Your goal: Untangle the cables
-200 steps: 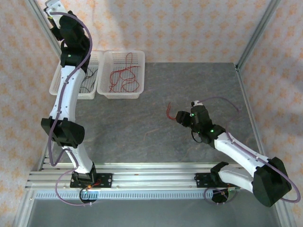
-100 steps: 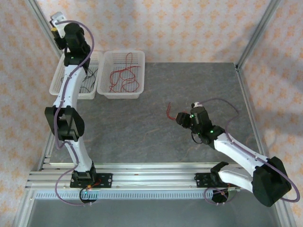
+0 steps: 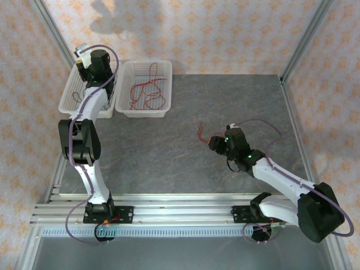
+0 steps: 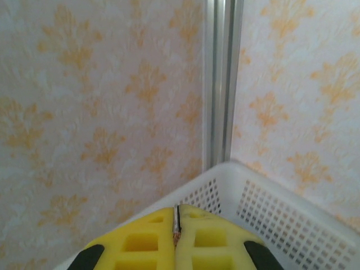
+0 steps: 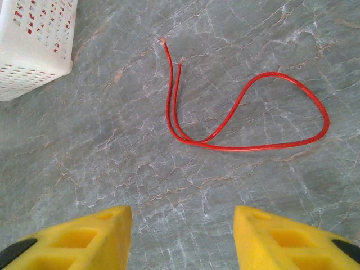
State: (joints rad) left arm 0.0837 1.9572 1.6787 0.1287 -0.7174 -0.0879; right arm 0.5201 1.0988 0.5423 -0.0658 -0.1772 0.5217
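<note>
Top external: clenched left gripper [image 3: 83, 56] is dropping over the left white perforated plastic basket [image 3: 142, 111]; released right gripper [image 3: 214, 142] is hovering over a thin red wire [image 3: 201, 134] well right of it, likely grabbing next.

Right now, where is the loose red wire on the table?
The loose red wire lies on the table, right of centre in the top view, just ahead of the right gripper.
</note>
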